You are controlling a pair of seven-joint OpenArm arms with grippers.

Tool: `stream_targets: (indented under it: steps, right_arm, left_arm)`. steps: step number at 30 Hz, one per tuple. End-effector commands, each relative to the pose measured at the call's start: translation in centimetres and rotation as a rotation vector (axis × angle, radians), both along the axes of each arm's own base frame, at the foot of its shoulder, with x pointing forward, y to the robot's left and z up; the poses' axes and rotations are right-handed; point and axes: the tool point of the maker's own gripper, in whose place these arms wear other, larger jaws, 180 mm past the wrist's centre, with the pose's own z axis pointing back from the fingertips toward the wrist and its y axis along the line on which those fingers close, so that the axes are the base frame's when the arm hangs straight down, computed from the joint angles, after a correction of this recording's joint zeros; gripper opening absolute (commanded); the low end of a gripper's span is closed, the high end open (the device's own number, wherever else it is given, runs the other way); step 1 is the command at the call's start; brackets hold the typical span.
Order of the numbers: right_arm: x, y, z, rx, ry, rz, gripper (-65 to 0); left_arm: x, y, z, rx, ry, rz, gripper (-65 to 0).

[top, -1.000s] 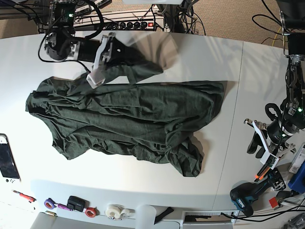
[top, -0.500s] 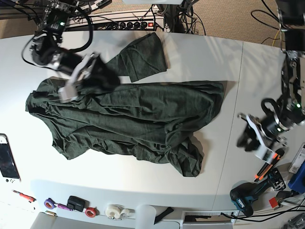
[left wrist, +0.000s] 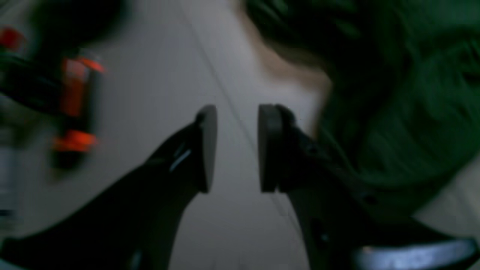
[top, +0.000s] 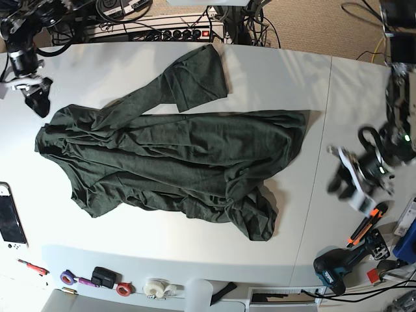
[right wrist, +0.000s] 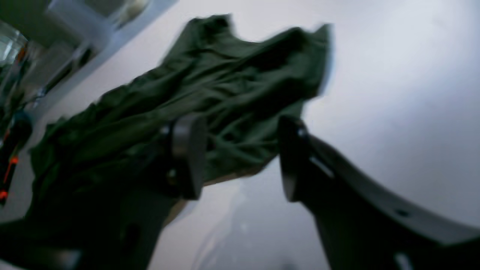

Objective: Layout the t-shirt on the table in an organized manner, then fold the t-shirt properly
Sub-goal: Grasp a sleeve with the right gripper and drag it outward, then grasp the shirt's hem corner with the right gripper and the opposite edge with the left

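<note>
The dark olive t-shirt (top: 175,156) lies wrinkled across the white table (top: 273,71), with one sleeve (top: 195,71) stretched toward the back edge. My right gripper (top: 37,99) hangs open near the back left corner, just off the shirt's left end. In the right wrist view the right gripper (right wrist: 240,150) shows empty jaws, with the t-shirt (right wrist: 206,97) beyond them. My left gripper (top: 346,184) is right of the table's seam (top: 322,162), apart from the shirt. Seen from the left wrist, that left gripper (left wrist: 237,112) is open and empty, the t-shirt (left wrist: 393,93) to its upper right.
A smartphone lies at the left edge. Tape rolls (top: 123,288) and small items sit along the front edge. A cordless drill (top: 338,270) and an orange-handled tool (top: 364,231) lie at the front right. A power strip (top: 182,32) runs behind the table.
My right gripper let go of the sleeve, opened and pulled away to the back left corner. The sleeve now lies spread toward the back edge. The left arm shifted slightly.
</note>
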Motion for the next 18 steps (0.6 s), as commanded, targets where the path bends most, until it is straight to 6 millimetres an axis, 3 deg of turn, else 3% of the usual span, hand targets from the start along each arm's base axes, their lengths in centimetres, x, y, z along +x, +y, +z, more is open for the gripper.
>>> stream_targets:
  steps: [1,4,7,14,18]
  right_arm:
    - [0.9,-1.3,1.5,-0.013,-0.056,-0.010,-32.9]
    - [2.3,-2.9,0.3,0.063,-0.063,-0.029,-32.8]
    - [3.8,-4.4,-0.5,0.124,-0.075,-0.052,-32.8]
    - [5.5,-10.9,-0.7,0.035,-0.023,-0.214,-32.8]
    - [6.9,-11.8,-1.3,0.088,-0.019,-0.231,-32.8]
  left_arm:
    - [1.2,0.3,2.7,-0.001,-0.079,0.003,-45.4]
    - [2.4,0.7,4.5,0.015,-0.125,0.023,-45.4]
    - [2.7,0.9,4.9,0.028,-0.138,0.027,-45.4]
    - [2.8,2.0,3.7,0.056,-0.107,0.058,-45.4]
    - [2.8,2.2,3.2,0.035,-0.089,0.064,-45.4]
